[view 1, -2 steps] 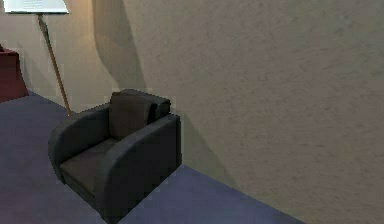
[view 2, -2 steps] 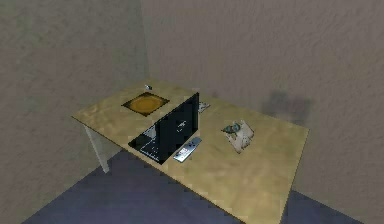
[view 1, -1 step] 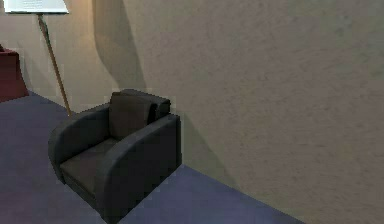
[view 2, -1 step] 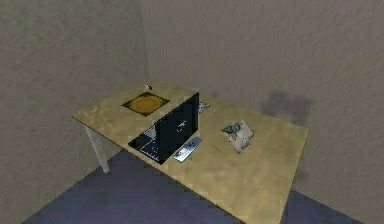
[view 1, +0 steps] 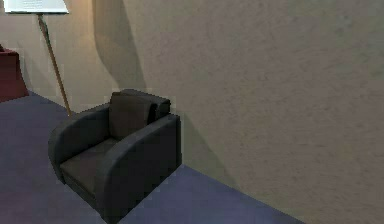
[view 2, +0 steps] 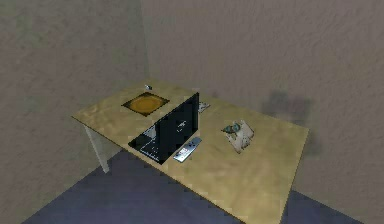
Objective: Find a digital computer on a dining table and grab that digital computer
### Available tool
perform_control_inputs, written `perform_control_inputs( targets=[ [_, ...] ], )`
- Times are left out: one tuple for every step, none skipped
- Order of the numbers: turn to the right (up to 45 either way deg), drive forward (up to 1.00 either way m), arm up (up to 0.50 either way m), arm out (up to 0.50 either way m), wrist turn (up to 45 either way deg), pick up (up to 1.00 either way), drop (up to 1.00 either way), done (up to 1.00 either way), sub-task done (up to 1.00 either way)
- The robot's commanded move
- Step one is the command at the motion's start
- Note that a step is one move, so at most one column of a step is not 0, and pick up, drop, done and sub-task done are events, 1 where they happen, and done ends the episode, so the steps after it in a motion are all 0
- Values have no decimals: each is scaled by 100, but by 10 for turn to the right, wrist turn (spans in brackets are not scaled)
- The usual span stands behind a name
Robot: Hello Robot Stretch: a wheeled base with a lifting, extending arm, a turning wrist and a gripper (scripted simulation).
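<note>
Room: beige walls, dark blue floor.

Arm side view, centre: pale wooden dining table [view 2: 270,165] with a white leg at its left end.

Item 1, the digital computer [view 2: 172,130]: a dark laptop mid-table, its lid raised. The base lies lower left of the lid, at the table's near edge. I cannot fix its long axis, and any print is too small to read.

Item 2: flat grey object [view 2: 187,150] just right of the base.
Item 3: brown square mat [view 2: 146,103], upper left.
Item 4: crumpled pale thing [view 2: 238,134], right.

Forward view: dark armchair [view 1: 115,150], lower left; floor lamp [view 1: 50,40], upper left.

My gripper: I cannot tell its state.
</note>
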Motion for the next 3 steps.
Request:
perform_control_inputs(
  targets=[
    [0,0,0,46,0,0,0,0,0],
    [0,0,0,0,450,0,0,0,0],
    [0,0,0,0,450,0,0,0,0]
  ],
)
